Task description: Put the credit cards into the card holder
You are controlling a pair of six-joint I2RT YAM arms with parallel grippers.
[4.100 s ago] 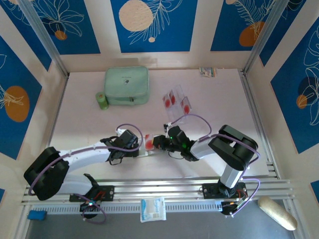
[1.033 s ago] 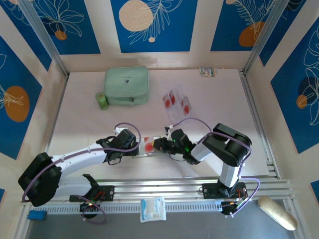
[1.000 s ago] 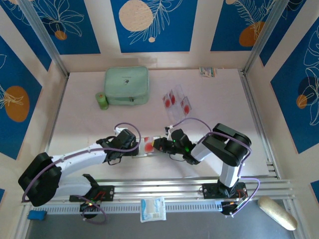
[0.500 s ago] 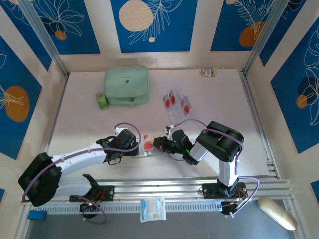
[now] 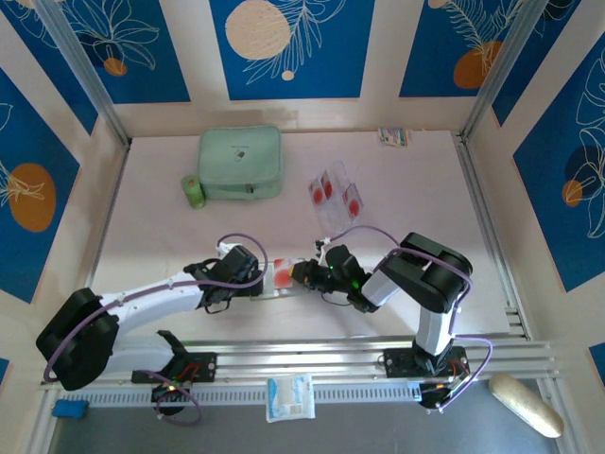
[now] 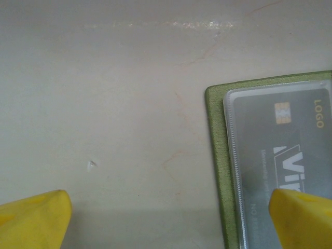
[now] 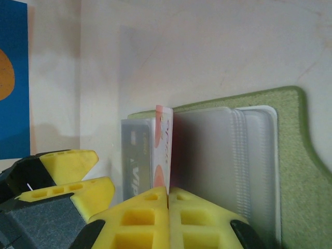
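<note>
Progress check, I'd say this is one card on its way in and not much more: my right claw (image 7: pixel 168 194) is clamped tight on a white credit card (image 7: pixel 162 150) with the red dot, holding it edge-on right over the pale pockets of the open olive card holder (image 7: pixel 293 166). The holder lies flat on the table (image 6: pixel 104 104) close to my bases, between both claws. I can't tell if the card's far edge is actually inside a slot yet. My left claw (image 6: pixel 168 218) is spread wide with nothing in it, one finger over the holder's edge, the other over bare table. A grey card (image 6: pixel 290 140) sits under a clear sleeve. About three loose cards (image 5: pixel 331 189) lie close together further back, to the right of the mint-green zip case (image 5: pixel 240 163), so most of the job is left
</note>
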